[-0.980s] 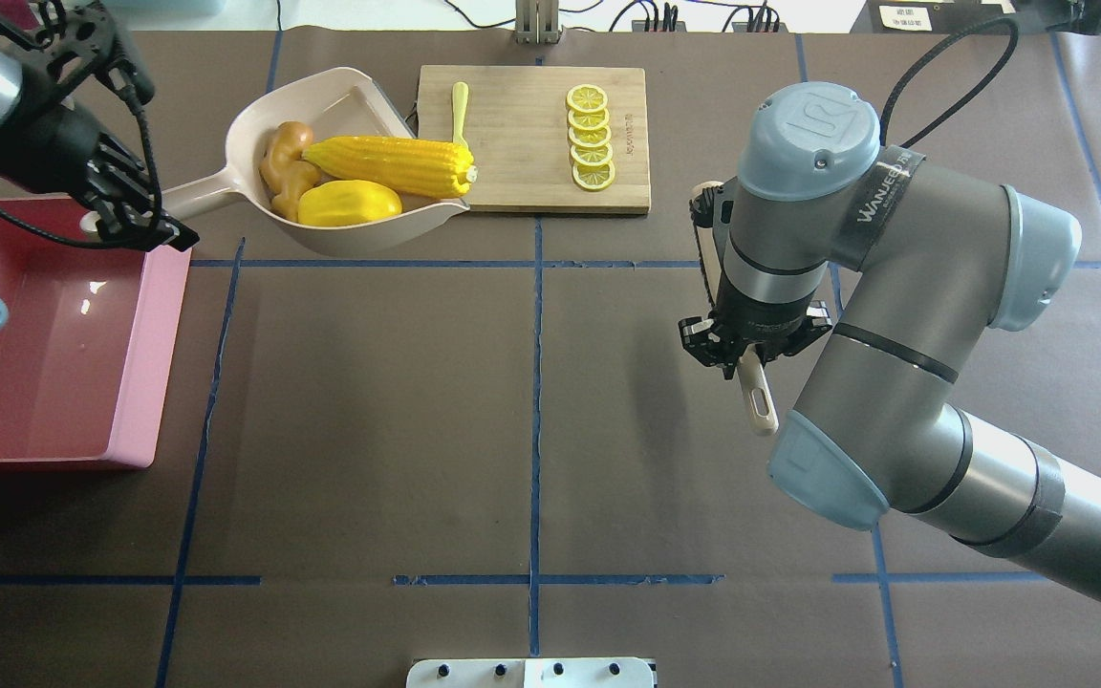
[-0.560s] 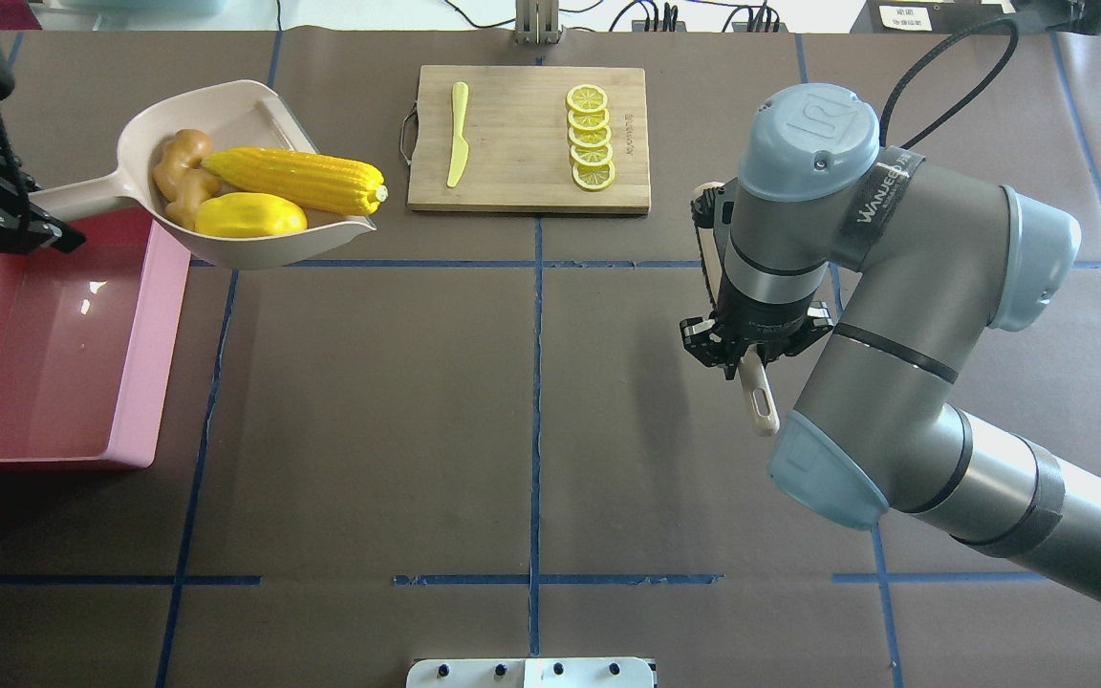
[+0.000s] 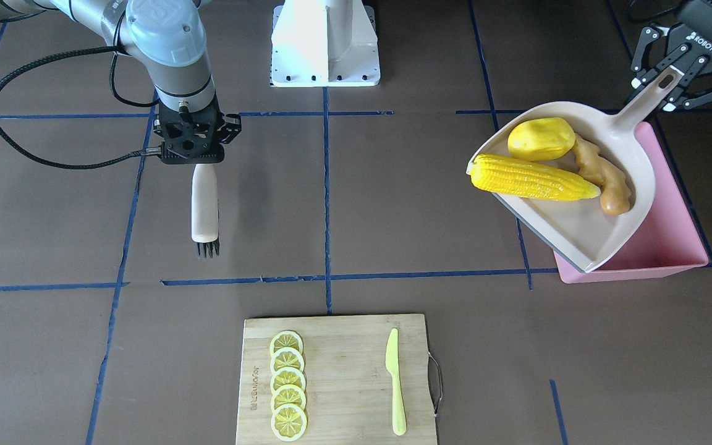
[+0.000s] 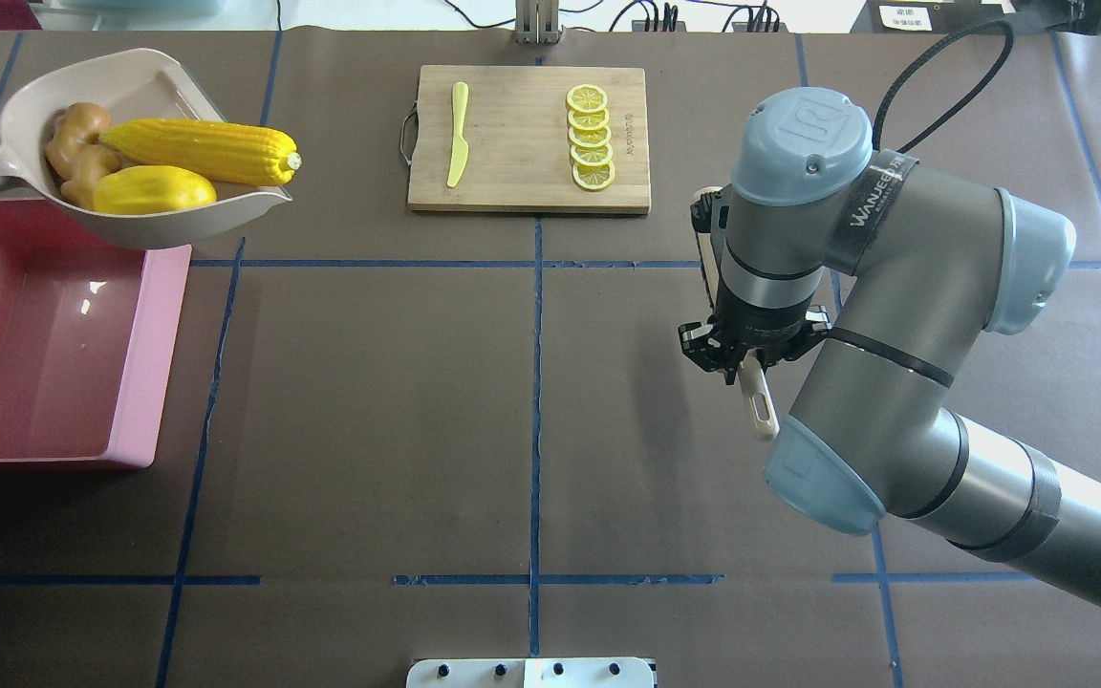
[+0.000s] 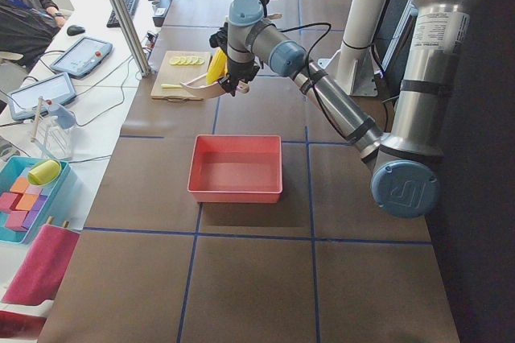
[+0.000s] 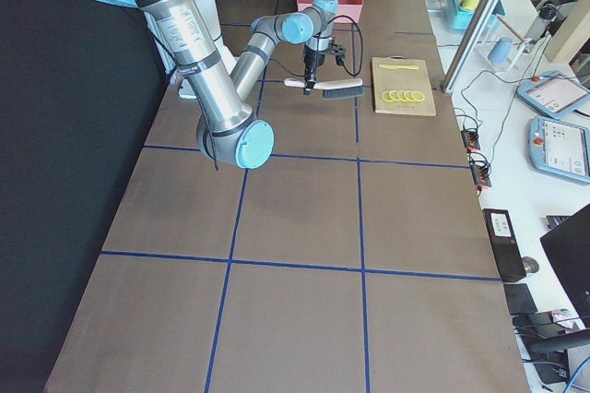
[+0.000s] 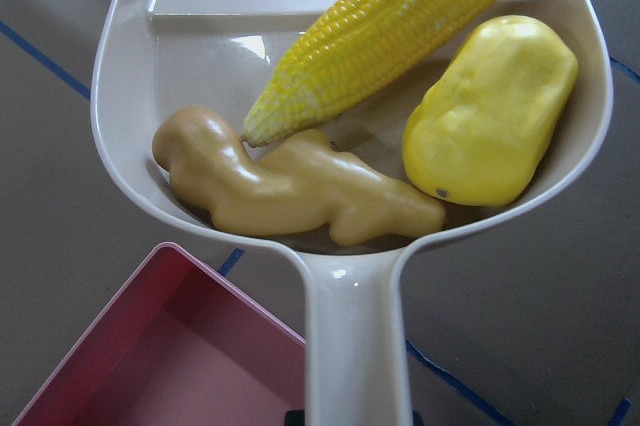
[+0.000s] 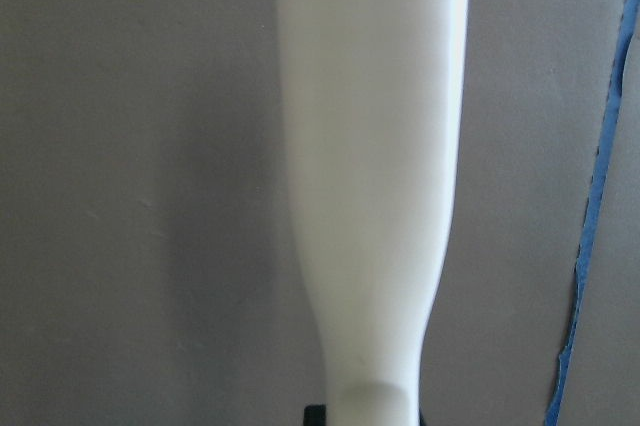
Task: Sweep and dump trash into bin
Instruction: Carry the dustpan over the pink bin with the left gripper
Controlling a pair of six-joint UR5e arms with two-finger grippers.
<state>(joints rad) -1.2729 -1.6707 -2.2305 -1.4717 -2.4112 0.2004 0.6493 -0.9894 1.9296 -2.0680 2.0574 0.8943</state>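
Observation:
The corn cob [image 4: 202, 151], the yellow potato-like lump [image 4: 154, 189] and the ginger root [image 4: 73, 153] lie in the cream dustpan [image 4: 149, 81]. My left gripper [image 3: 671, 80] is shut on the dustpan's handle. It holds the pan level in the air over the far end of the empty pink bin [image 4: 44, 354]. The pan's mouth reaches past the bin's rim. The left wrist view shows the three pieces of trash in the pan and a bin corner [image 7: 150, 356] below. My right gripper [image 4: 744, 361] is shut on a cream brush [image 4: 759, 401], above the table's right half.
A wooden cutting board [image 4: 522, 143] lies at the far middle, with a row of lemon slices [image 4: 591, 136] and a yellow-green knife [image 4: 458, 134] on it. My right arm's elbow bulks over the right side. The robot base [image 3: 325, 43] stands at the near edge.
My left gripper has carried the loaded dustpan leftward, away from the cutting board and over the bin's far end. The trash stays in the pan. My right arm has barely moved.

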